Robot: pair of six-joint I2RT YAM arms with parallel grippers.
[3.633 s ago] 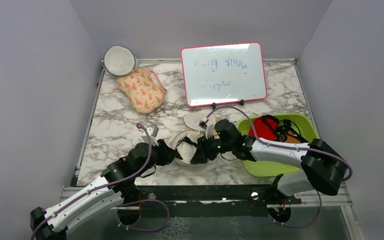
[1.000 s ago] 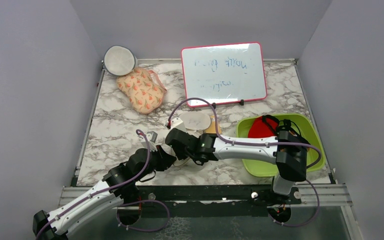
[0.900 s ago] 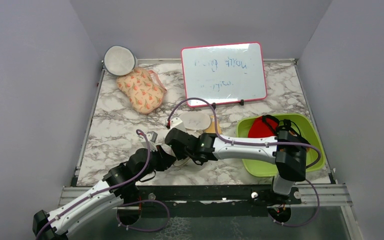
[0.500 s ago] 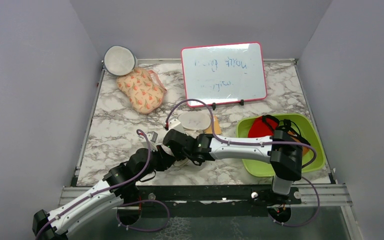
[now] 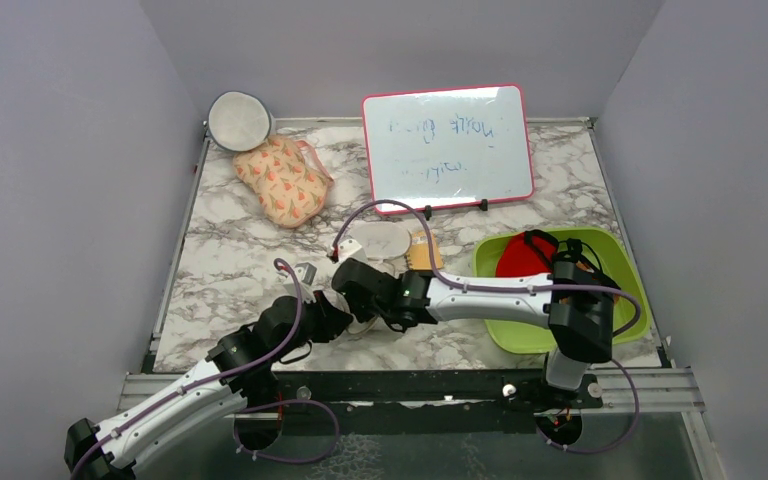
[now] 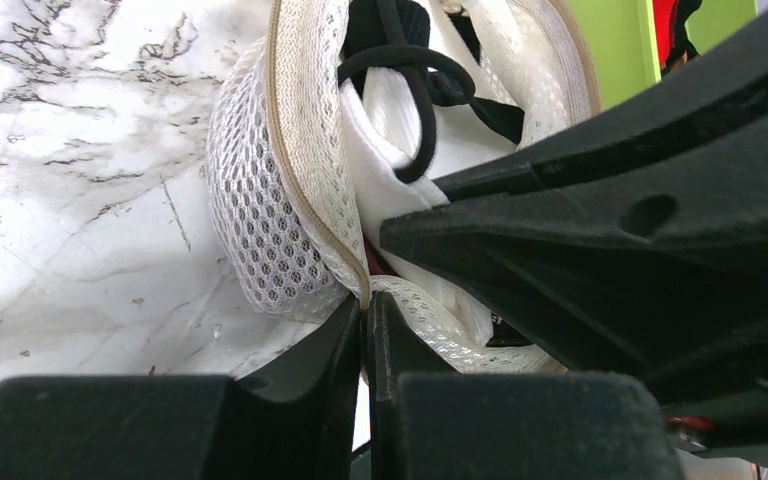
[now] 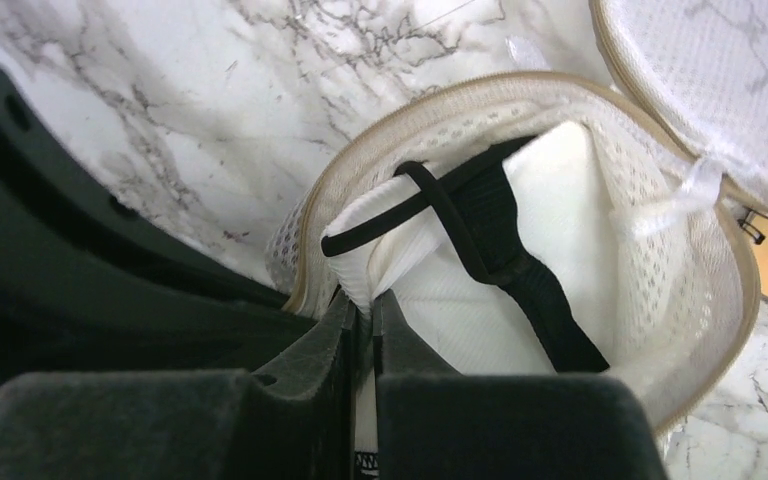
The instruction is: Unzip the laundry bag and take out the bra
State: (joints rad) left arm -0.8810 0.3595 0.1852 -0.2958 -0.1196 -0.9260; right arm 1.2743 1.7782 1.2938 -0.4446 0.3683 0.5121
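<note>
A pink-framed whiteboard [image 5: 448, 148] stands at the far middle of the marble counter [image 5: 230, 250]. A peach floral pouch [image 5: 282, 180] and a grey-rimmed white disc [image 5: 239, 120] sit far left. At the near right, a green tray [image 5: 522, 337] holds something red [image 5: 522, 256], with an orange notepad [image 5: 419, 251] to its left.

The laundry bag [image 6: 260, 240] is made of white open-mesh cloth edged with cream tape; the bra [image 7: 550, 190], of smooth white fabric with matt black straps. The counter [image 6: 80, 200] is finished in smooth marbling.
</note>
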